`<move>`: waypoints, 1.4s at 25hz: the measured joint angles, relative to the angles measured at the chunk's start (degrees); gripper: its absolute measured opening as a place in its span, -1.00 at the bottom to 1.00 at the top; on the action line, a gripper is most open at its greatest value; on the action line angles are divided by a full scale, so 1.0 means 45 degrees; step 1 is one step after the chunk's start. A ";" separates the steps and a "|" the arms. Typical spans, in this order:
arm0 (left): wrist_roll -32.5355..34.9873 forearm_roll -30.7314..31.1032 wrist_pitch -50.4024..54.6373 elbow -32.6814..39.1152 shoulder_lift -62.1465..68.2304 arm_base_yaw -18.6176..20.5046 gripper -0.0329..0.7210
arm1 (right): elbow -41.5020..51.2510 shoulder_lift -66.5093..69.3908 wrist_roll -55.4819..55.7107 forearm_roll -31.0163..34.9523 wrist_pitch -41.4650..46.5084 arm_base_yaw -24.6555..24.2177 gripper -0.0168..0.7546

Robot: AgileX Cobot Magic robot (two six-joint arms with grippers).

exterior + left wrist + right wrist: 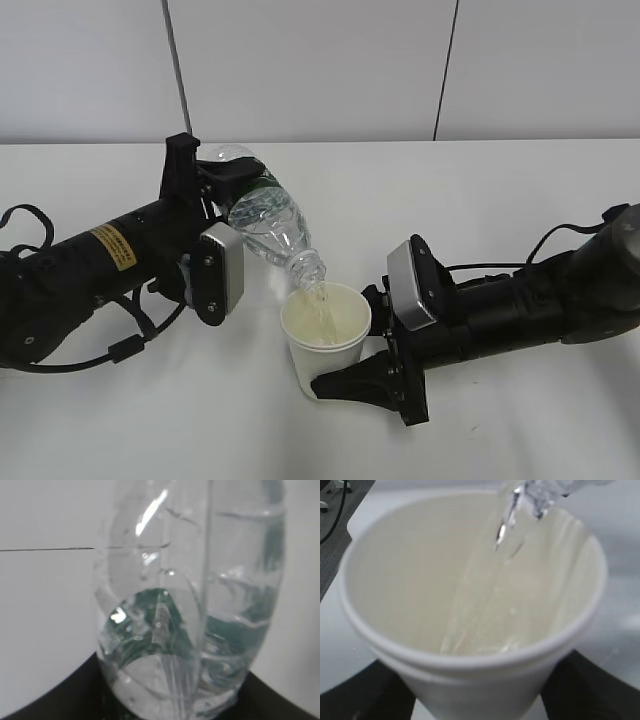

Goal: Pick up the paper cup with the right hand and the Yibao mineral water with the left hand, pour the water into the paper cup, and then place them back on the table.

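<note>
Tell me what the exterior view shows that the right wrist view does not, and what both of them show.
Only the exterior view shows both arms, the left tool holding the tilted Yibao mineral water with its green label, the right tool gripping the paper cup low on its wall, and the white table around them.

Only the right wrist view shows the cup's cream inside close up, with water running down its inner wall.

Both show the stream of water falling from the bottle's mouth into the open cup.
</note>
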 joint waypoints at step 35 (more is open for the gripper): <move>-0.0751 0.0000 -0.0085 0.0000 0.0000 0.0000 0.08 | 0.0000 0.0000 -0.0018 0.0490 0.0023 0.0000 0.40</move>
